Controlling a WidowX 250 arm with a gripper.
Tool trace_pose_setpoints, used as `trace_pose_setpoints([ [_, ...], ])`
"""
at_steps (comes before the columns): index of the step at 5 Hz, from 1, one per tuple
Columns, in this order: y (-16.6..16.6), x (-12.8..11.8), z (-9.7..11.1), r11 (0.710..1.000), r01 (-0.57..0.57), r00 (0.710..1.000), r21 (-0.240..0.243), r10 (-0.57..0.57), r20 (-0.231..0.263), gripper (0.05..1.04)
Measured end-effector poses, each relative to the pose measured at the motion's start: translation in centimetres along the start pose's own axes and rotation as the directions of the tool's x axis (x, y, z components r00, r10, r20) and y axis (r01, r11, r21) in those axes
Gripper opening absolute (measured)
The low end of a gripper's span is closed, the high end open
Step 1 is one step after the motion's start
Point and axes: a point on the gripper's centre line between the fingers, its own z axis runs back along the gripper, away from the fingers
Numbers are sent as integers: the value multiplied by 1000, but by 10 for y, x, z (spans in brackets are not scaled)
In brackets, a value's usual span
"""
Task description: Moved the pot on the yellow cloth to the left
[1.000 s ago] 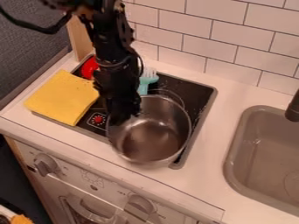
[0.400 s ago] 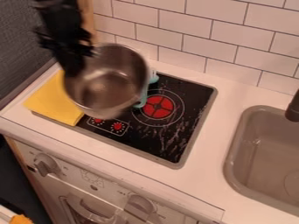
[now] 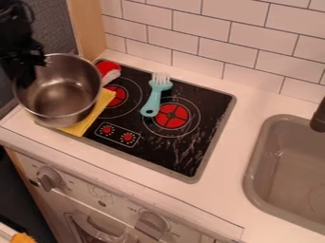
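The gripper (image 3: 26, 78) is at the upper left, shut on the left rim of the metal pot (image 3: 60, 92). The pot is upright, over the yellow cloth (image 3: 94, 115), and covers most of it; the cloth's right and front edges show from beneath. Whether the pot's base touches the cloth I cannot tell.
The black stove top (image 3: 181, 152) lies right of the cloth. A teal brush (image 3: 153, 97) rests on it, with a red and white object (image 3: 109, 70) at its back left corner. A tiled wall stands behind, and the sink (image 3: 285, 175) is at the right.
The gripper has carried the pot from the stove's front burner leftward to above the cloth. The burner and the brush are now uncovered.
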Motion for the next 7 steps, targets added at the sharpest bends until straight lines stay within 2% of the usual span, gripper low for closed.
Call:
trace_pose_setpoints([
  [2, 7, 26, -14, 999, -53, 999, -2, 53, 7, 79],
  [3, -1, 23, -20, 997, -69, 998, -46, 69, 3, 111],
  [4, -7, 16, -23, 997, -61, 998, -46, 60, -18, 285],
  [5, -18, 16, 2, 1000, 3, 999, -8, -2, 35, 569],
  [6, -29, 12, 22, 999, 41, 997, -6, -41, 72, 872],
  [7, -44, 9, 44, 996, 88, 991, -10, -87, 105, 1011],
])
